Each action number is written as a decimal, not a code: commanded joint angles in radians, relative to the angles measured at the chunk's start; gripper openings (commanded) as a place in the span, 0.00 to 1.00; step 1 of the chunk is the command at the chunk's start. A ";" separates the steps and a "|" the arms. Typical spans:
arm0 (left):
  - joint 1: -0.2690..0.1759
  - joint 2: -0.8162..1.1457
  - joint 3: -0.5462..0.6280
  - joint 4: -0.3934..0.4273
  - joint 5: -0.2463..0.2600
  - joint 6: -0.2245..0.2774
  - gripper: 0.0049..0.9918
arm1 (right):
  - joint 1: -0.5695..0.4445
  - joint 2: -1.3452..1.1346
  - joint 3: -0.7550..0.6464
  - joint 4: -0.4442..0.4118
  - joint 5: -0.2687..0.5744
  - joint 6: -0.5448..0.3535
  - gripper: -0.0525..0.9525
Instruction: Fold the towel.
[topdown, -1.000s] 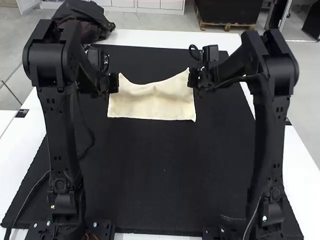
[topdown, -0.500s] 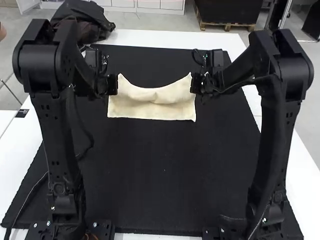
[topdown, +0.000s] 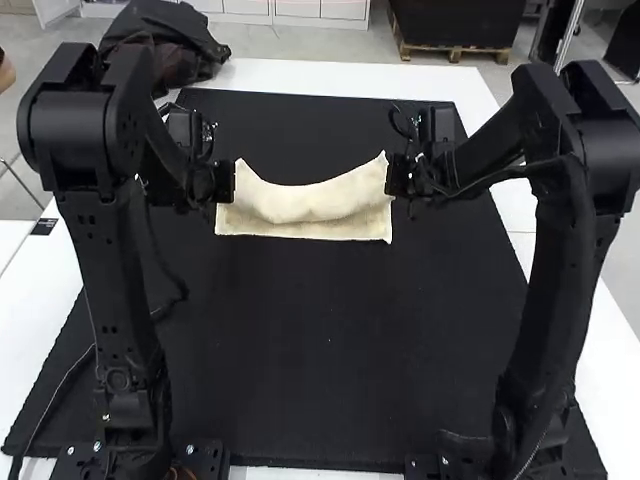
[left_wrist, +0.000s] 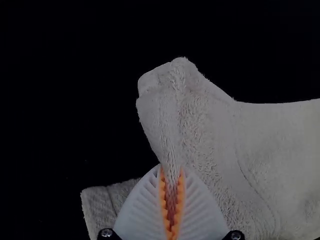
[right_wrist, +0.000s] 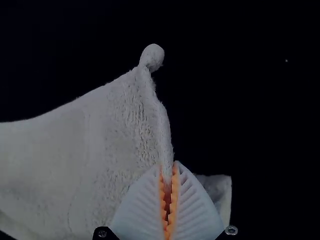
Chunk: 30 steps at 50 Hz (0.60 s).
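We find no words, brands, numbers or signs that we can read. In the high view, we see one small dark label (topdown: 44, 226) with faint pale marks, lying flat on the white tabletop (topdown: 55, 270) at the left, beyond the edge of the black mat (topdown: 300, 350). Its marks are too small for us to make out.

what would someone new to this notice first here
The pale towel stands out most, stretched between the two arms on the black mat, its far edge sagging in the middle while its near edge lies straight on the mat. Next come the left gripper and the right gripper, white and ribbed with orange pads, each pinching one side of the towel.
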 joint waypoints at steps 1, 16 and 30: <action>0.028 -0.040 -0.009 0.015 0.013 0.014 0.02 | 0.006 -0.057 -0.025 0.010 0.015 -0.009 0.04; 0.046 -0.037 -0.009 0.024 0.013 0.026 0.02 | 0.003 -0.067 -0.077 0.027 0.024 -0.007 0.04; 0.043 -0.031 -0.024 0.034 0.011 0.032 0.02 | 0.003 -0.067 -0.111 0.037 0.028 -0.007 0.04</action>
